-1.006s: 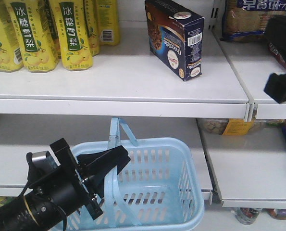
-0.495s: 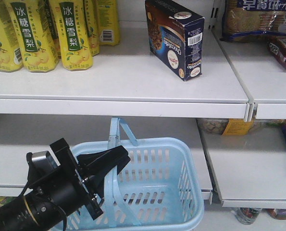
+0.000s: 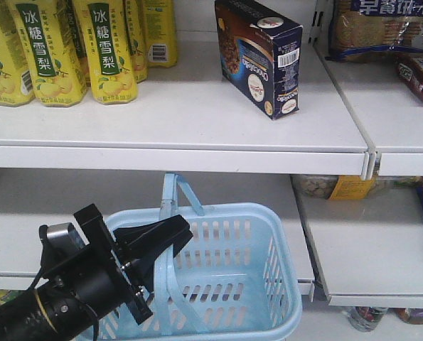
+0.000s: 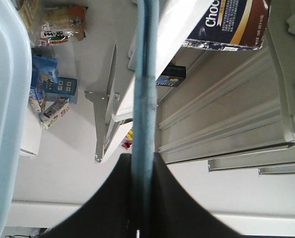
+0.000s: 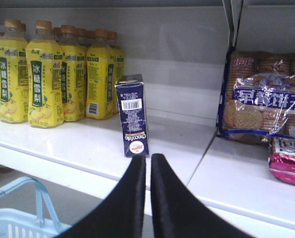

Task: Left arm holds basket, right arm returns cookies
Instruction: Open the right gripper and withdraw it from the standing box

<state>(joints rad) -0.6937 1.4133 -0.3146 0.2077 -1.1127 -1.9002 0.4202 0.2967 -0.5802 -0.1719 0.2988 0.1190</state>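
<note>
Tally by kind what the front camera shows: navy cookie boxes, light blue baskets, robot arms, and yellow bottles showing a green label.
Dark navy cardboard cookie box: 1
Light blue slotted plastic basket: 1
Black left robot arm: 1
Yellow plastic bottles with green label: 3
Total: 6

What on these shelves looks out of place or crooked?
The cookie box stands alone on the top shelf, turned at an angle to the shelf edge, beside the yellow bottles instead of with the biscuit packs on the right. Nothing looks spilled or damaged.
</note>
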